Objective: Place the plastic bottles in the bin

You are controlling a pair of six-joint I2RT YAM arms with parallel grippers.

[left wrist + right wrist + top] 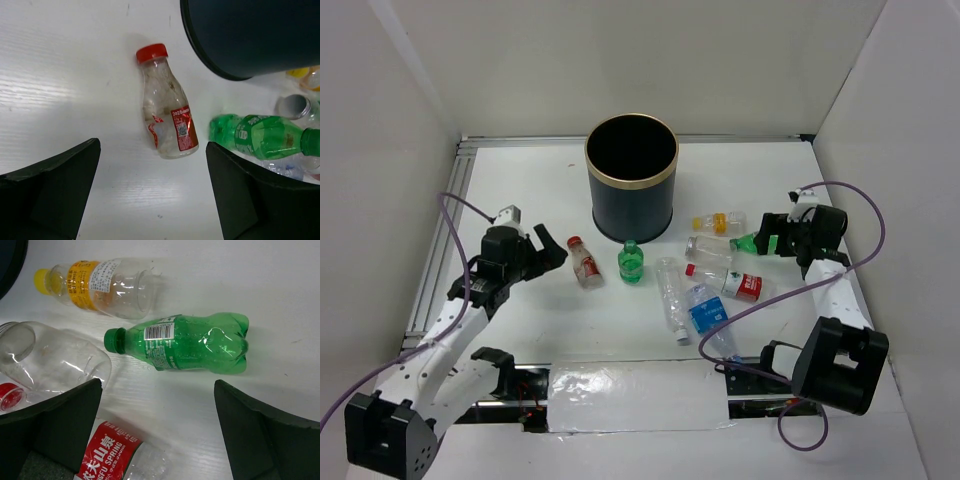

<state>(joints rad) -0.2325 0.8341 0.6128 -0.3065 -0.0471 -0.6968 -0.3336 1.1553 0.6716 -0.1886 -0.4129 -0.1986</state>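
The black bin (631, 190) with a gold rim stands at the back centre. My left gripper (552, 250) is open and empty, just left of a lying clear bottle with a red cap (585, 262); in the left wrist view that bottle (167, 117) lies ahead of the open left gripper (150, 195). A green bottle (631, 262) stands beside it. My right gripper (767, 238) is open and empty over a second green bottle (185, 344), which lies just beyond its fingertips. A yellow-label bottle (95, 285), a clear jar-like bottle (50, 360) and a red-label bottle (112, 455) lie around it.
A clear bottle (671, 290) and a blue-label bottle (705, 315) lie in front of the cluster, right of centre. White walls close in the table on the left, back and right. A metal rail (440, 250) runs along the left edge.
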